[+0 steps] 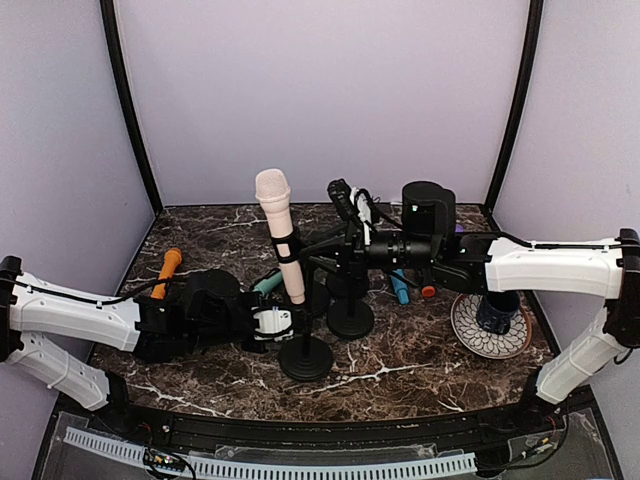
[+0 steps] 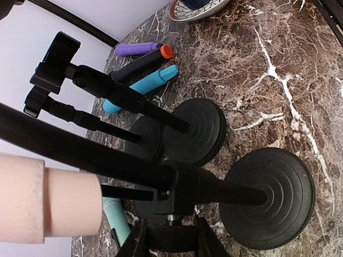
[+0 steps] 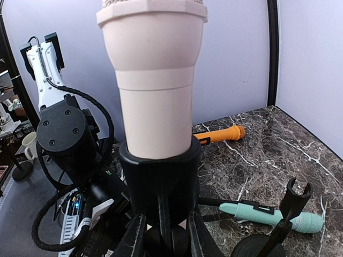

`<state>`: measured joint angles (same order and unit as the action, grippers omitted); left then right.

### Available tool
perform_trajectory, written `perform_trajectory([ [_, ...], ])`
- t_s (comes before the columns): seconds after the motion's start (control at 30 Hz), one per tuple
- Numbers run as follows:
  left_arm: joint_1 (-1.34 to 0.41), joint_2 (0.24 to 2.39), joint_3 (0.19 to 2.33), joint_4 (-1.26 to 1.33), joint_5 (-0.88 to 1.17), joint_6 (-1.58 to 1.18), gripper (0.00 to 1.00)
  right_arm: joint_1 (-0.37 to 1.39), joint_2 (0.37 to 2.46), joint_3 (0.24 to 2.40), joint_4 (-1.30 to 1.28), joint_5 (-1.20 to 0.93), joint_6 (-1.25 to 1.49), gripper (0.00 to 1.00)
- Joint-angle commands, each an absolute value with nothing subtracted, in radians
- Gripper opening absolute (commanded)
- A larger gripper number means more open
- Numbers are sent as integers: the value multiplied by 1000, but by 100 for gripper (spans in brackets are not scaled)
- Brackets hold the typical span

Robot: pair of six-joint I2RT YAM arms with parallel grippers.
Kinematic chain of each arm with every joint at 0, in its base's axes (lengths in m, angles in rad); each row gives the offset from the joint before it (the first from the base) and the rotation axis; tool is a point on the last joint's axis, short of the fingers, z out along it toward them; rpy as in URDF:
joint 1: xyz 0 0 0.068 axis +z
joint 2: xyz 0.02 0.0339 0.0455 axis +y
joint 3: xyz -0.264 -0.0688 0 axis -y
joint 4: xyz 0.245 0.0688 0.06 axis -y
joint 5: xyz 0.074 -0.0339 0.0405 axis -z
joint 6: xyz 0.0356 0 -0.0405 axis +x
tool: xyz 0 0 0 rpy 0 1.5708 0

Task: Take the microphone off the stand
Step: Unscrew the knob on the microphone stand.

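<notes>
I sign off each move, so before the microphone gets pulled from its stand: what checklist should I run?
1. Microphone seated in clip: ok.
2. Right tool on microphone: not ok, fingers flank the clip below it.
3. Left tool clamping stand pole: cannot tell.
4. Stand base flat on table: ok.
5. Clear of neighbouring stands: not ok, close beside.

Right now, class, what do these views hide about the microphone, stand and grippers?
Microphone lower end: right wrist view, clip hides it.
Whether the right gripper clamps the clip: right wrist view, clip covers the contact.
Whether the left gripper clamps the stand: left wrist view, black-on-black hides the contact; top view, too dark.
</notes>
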<state>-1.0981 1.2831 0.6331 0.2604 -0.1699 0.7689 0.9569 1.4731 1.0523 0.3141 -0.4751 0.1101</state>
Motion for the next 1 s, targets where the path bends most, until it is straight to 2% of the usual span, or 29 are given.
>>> perform_trajectory([
  [0.0,-1104,1275,658,255,-162,725,18,962,1456,1050,366,-475,120,0],
  [0.17,-1102,1256,659,211,-122,607,14,961,1450,1043,372,-474,122,0],
  [0.37,-1048,1250,668,157,31,355,8,962,1446,1038,375,-477,124,0],
  [0.77,-865,1268,583,318,498,-108,7,962,1444,1031,389,-483,136,0],
  [0.97,-819,1300,547,427,615,-221,10,963,1441,1027,390,-486,140,0],
])
